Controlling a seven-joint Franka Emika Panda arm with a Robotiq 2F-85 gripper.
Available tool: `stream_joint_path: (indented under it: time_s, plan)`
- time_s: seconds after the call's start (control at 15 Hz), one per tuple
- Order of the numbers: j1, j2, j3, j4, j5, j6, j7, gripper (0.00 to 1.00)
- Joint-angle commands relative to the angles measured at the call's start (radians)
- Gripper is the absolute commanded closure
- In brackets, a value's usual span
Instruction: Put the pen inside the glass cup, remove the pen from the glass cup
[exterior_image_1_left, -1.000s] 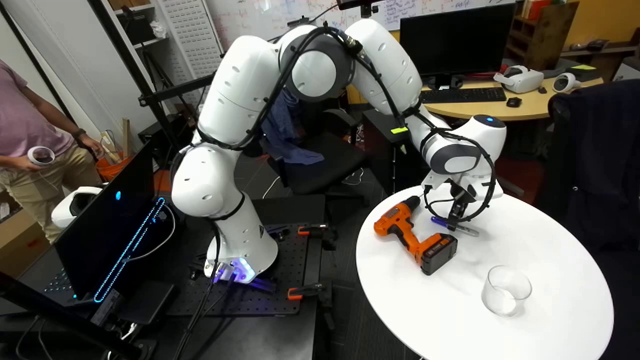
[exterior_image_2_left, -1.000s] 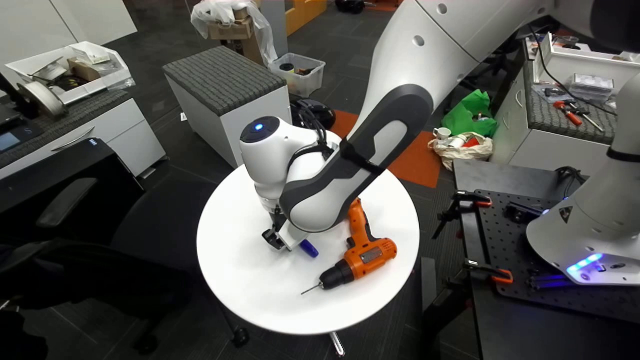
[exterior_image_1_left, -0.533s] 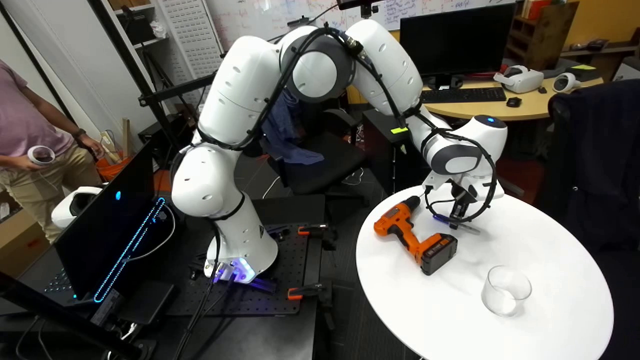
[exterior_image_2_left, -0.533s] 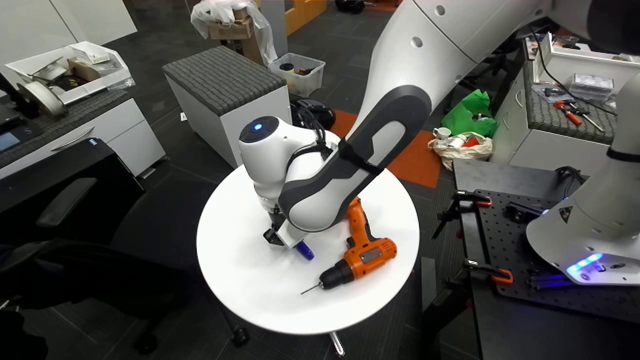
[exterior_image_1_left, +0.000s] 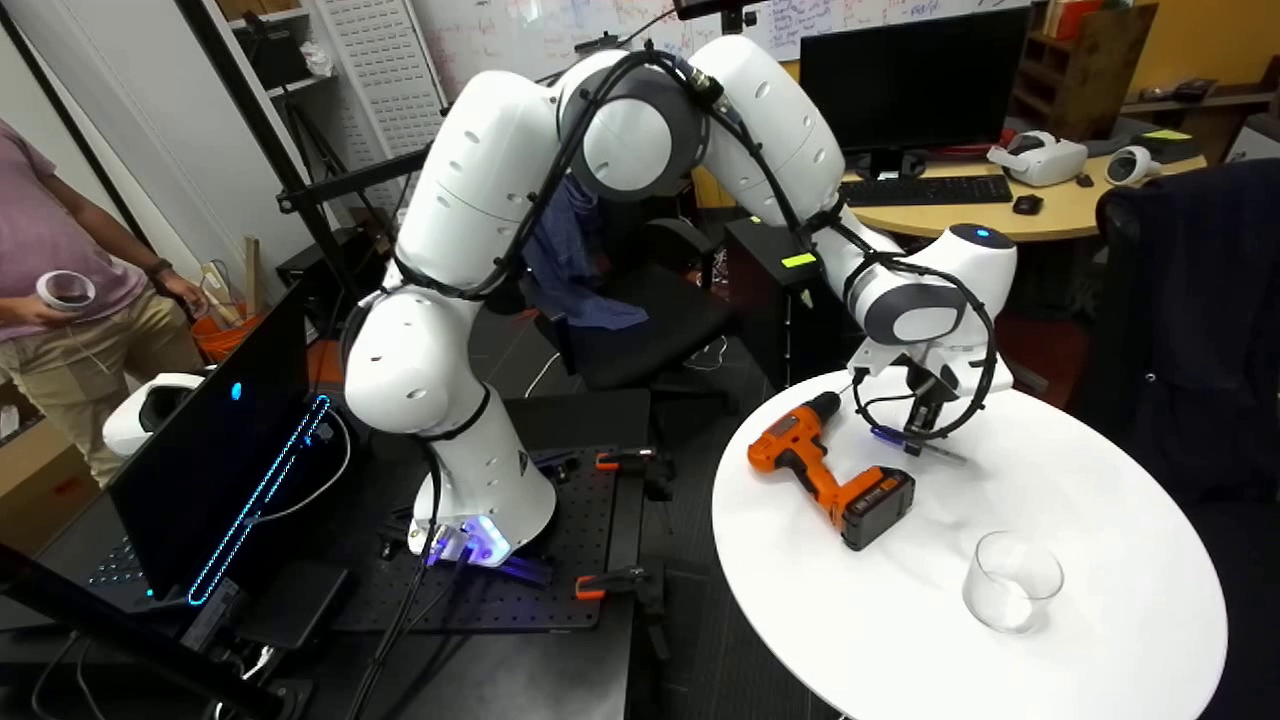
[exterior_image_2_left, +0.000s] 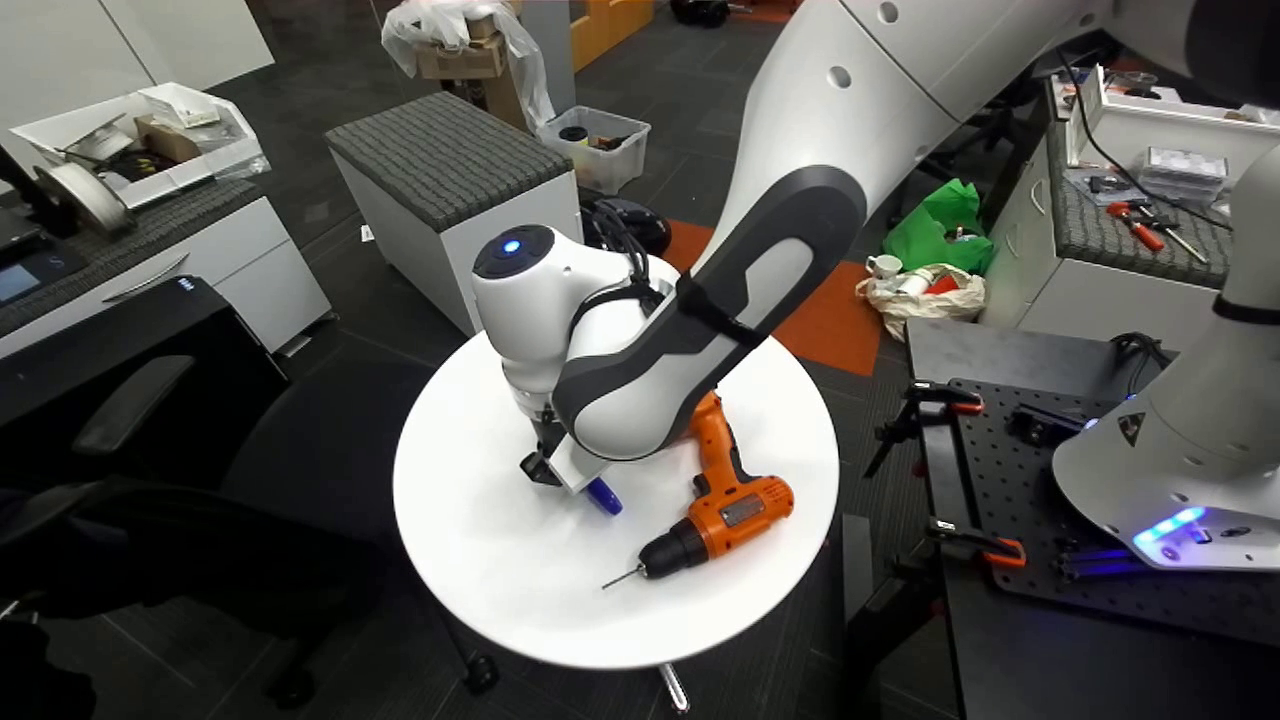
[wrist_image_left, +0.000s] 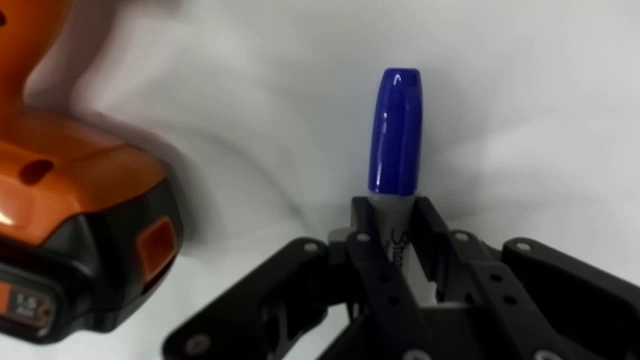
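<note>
The pen has a blue cap (wrist_image_left: 395, 135) and a pale grey body with black lettering. My gripper (wrist_image_left: 390, 215) is shut on the pen's body just below the cap, with a finger on each side. In an exterior view the pen (exterior_image_1_left: 886, 435) lies crosswise in the gripper (exterior_image_1_left: 916, 442), low over the white table. The cap end of the pen (exterior_image_2_left: 603, 496) also shows beside the gripper (exterior_image_2_left: 548, 468) in an exterior view. The clear glass cup (exterior_image_1_left: 1012, 585) stands upright on the table, apart from the gripper. It is out of sight in the wrist view.
An orange-and-black power drill (exterior_image_1_left: 822, 470) lies on the round white table (exterior_image_1_left: 800, 610) close beside the gripper. The drill (exterior_image_2_left: 725, 510) also shows in an exterior view, and its battery end (wrist_image_left: 100, 260) is at the left of the wrist view.
The gripper has closed in on the pen. The pen has shifted a little with it. The cup and the drill have not moved.
</note>
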Motion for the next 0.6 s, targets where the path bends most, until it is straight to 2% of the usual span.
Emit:
stream_joint_path:
  time_s: [0.0,0.53]
  plan:
    - [0.046,-0.07,-0.048,-0.043,-0.028,0.007,0.053,0.94]
    - [0.074,-0.202,-0.108,-0.126,-0.125,0.024,0.182,0.94]
